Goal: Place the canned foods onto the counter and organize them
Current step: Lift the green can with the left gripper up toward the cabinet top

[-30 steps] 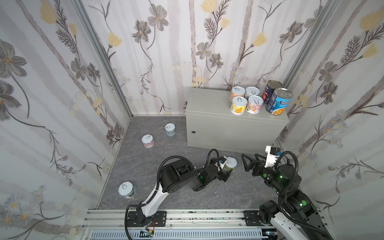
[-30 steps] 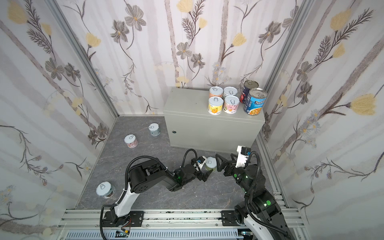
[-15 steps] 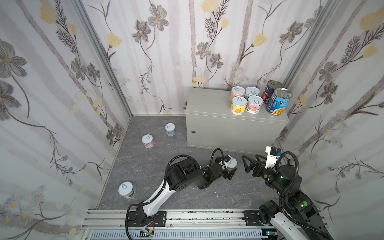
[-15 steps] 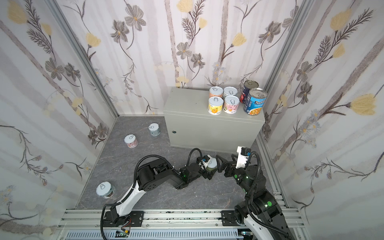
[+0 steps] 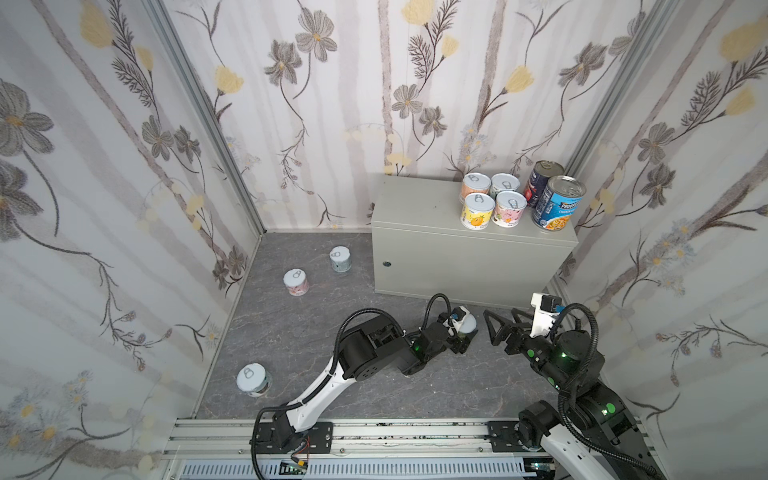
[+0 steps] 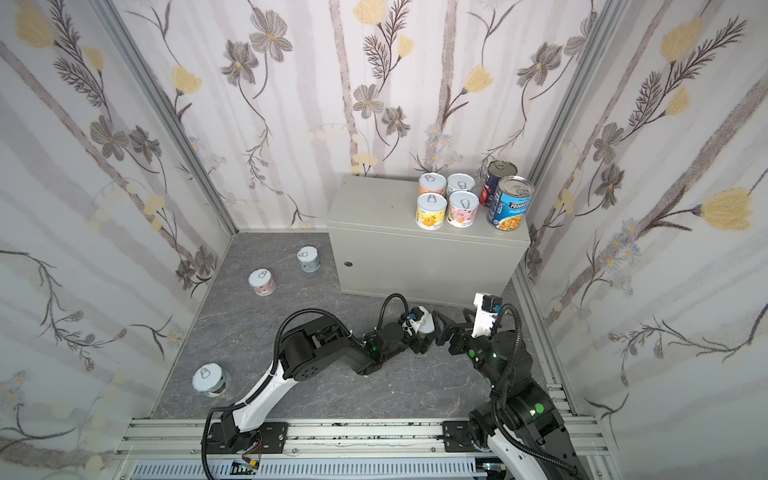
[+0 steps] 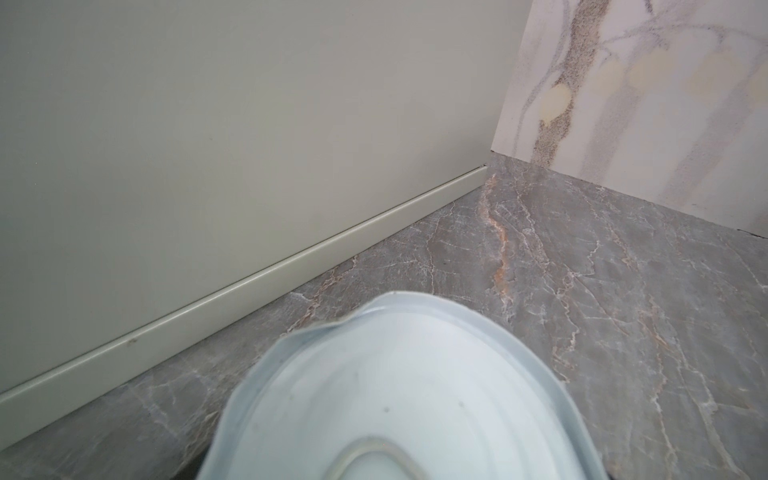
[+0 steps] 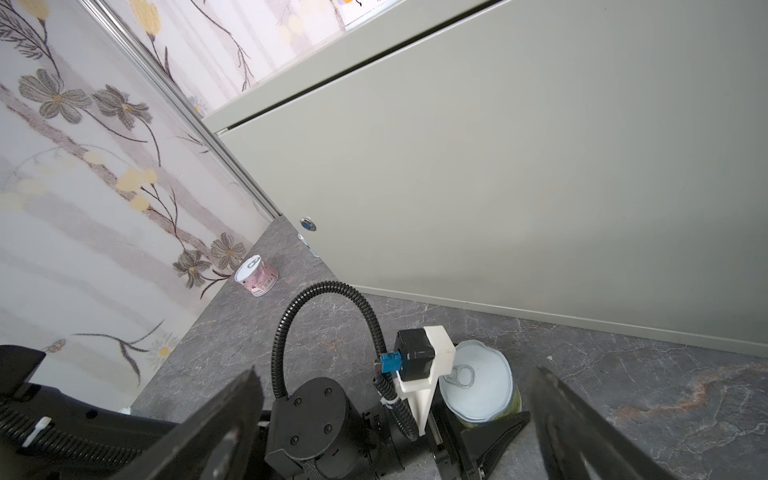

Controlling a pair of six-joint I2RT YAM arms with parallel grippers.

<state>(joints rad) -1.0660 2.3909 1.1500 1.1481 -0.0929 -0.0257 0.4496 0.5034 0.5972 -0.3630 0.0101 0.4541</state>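
Closing in: left claw (image 5: pixel 464 334) now clenched on green can (image 8: pixel 478 386) | right claw (image 5: pixel 501 316) still spread wide

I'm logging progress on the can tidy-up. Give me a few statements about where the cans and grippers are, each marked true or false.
1. Six cans, including the blue soup can, stand on the counter. True.
2. The blue soup can stands at the counter's left end. False: it stands at the right end, beside the navy-and-red can.
3. The right gripper holds a can. False: its jaws stand open and empty.
4. The green-labelled can at the left gripper stands upright on the floor. True.
5. No cans are on the floor left of the counter. False: three short cans stand there.
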